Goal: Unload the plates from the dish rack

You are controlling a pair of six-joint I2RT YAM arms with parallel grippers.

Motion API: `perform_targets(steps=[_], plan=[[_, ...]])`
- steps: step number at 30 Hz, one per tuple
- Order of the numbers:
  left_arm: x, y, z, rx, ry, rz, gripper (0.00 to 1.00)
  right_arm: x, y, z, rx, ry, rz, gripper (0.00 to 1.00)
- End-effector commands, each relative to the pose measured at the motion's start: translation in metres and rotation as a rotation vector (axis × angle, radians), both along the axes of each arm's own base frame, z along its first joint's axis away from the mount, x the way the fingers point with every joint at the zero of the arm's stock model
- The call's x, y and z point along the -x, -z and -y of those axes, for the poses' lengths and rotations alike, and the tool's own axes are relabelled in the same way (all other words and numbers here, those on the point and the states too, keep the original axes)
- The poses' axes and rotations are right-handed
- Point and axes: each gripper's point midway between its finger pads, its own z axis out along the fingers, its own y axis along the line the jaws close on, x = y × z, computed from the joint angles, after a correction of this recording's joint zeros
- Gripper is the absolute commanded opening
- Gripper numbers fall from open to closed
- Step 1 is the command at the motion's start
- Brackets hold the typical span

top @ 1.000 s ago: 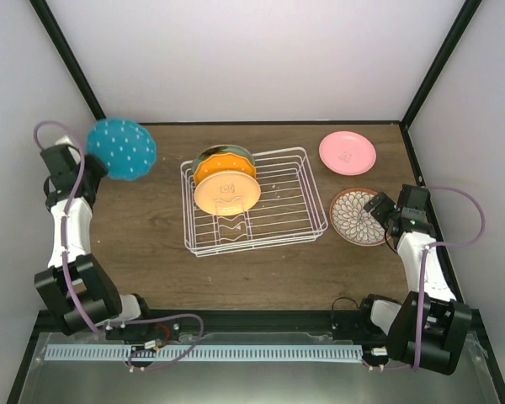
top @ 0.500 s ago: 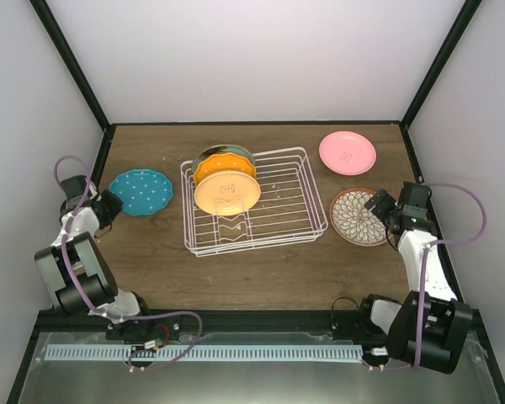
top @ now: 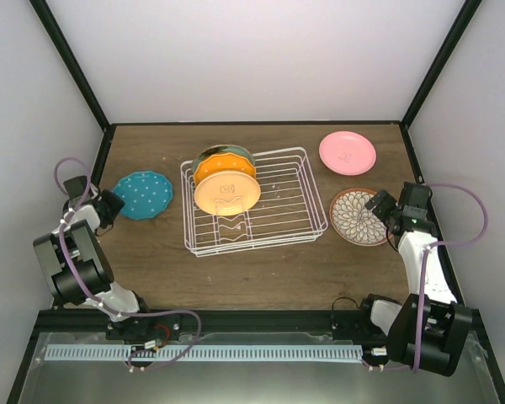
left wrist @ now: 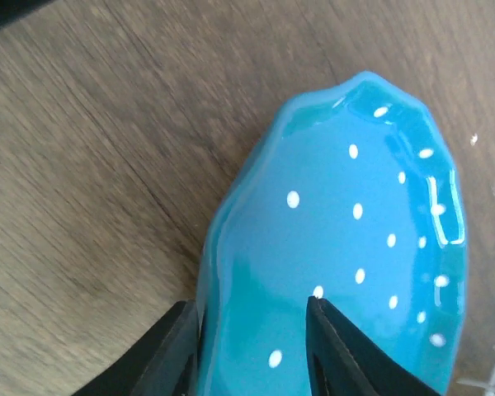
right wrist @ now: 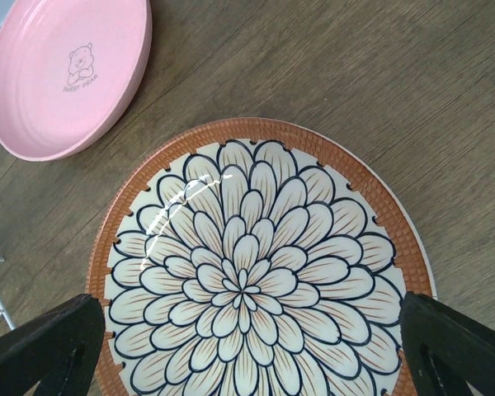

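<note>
Dish rack (top: 296, 212): white wire basket at mid-table, long side running left to right.
In the rack: three plates on edge at its left end. The pale yellow-orange plate (top: 227, 192) is nearest, the scalloped orange plate (top: 225, 167) is behind it, and the sage green plate (top: 221, 151) is at the back with only its top rim showing.
Teal plate (top: 143, 194): white-dotted, face up on the table (top: 261, 269), just left of the rack and clear of it.
Pink plate (top: 347, 153): flat on the table, right of the rack's far corner, with a small bear print in its centre.
Floral plate (top: 353, 220): flat on the table, just nearer than the pink plate, beside the rack's right end.
Left arm (top: 71, 252): folded tight over its base, wrist low at the table's left edge, tool pointing right at the teal plate.
Left gripper (left wrist: 249, 307): fingers (left wrist: 330, 346) narrowly parted and straddling the teal plate's near rim, one on its face, one outside its edge. They are opening to release it.
Right arm (top: 425, 261): rises along the table's right edge, wrist bent inward.
Right gripper (right wrist: 247, 355): spread wide, over the floral plate's right rim, holding nothing.
</note>
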Motion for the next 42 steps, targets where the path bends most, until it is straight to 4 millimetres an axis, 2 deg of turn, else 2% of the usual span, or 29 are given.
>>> perform_targets(steps=[1,4,9,11,12,14,17,20,22,24,26,29,32,34,36,39,42], plan=[[-0.015,-0.013,-0.007,-0.02,-0.011,0.073,0.44,-0.005,-0.02,0.007,0.021,0.024,0.047,1.0],[-0.011,-0.005,-0.007,-0.017,-0.019,0.054,0.51,-0.006,-0.018,0.006,0.014,0.023,0.043,1.0],[-0.005,0.003,-0.006,-0.019,-0.021,0.031,0.56,-0.007,-0.017,0.005,0.011,0.019,0.043,1.0],[-0.007,-0.003,-0.012,-0.05,-0.023,0.035,0.57,-0.008,-0.018,0.005,0.012,0.011,0.045,1.0],[-0.013,-0.014,-0.016,-0.075,-0.017,0.057,0.57,-0.008,-0.018,0.005,0.015,0.009,0.044,1.0],[-0.03,-0.049,-0.025,-0.133,0.004,0.139,0.59,-0.009,-0.02,0.005,0.022,0.002,0.046,1.0],[-0.065,-0.133,-0.022,-0.208,0.1,0.362,0.64,-0.015,-0.025,0.0,0.023,-0.041,0.08,1.0],[-0.092,-0.221,0.007,-0.308,0.256,0.568,0.69,-0.036,-0.049,-0.012,0.015,-0.141,0.195,0.97],[-0.1,-0.256,0.034,-0.358,0.368,0.658,0.73,-0.056,-0.078,-0.024,0.018,-0.233,0.306,0.96],[-0.104,-0.272,0.057,-0.348,0.441,0.706,0.77,-0.076,-0.108,-0.045,0.047,-0.354,0.389,0.95],[-0.106,-0.269,0.076,-0.299,0.493,0.715,0.79,-0.095,-0.136,-0.075,0.104,-0.51,0.45,0.95],[-0.102,-0.253,0.101,-0.22,0.564,0.703,0.79,-0.114,-0.17,-0.135,0.162,-0.762,0.547,0.94],[-0.094,-0.243,0.12,-0.18,0.613,0.694,0.79,-0.114,-0.19,-0.201,0.241,-1.008,0.636,0.92],[-0.088,-0.239,0.128,-0.167,0.635,0.69,0.8,-0.106,-0.192,-0.245,0.286,-1.164,0.689,0.9],[-0.085,-0.24,0.13,-0.167,0.65,0.694,0.81,-0.097,-0.186,-0.28,0.34,-1.29,0.727,0.87],[-0.08,-0.243,0.137,-0.167,0.694,0.704,0.82,-0.086,-0.174,-0.316,0.391,-1.409,0.756,0.84],[-0.078,-0.243,0.141,-0.165,0.731,0.707,0.82,-0.072,-0.162,-0.343,0.417,-1.531,0.787,0.77]])
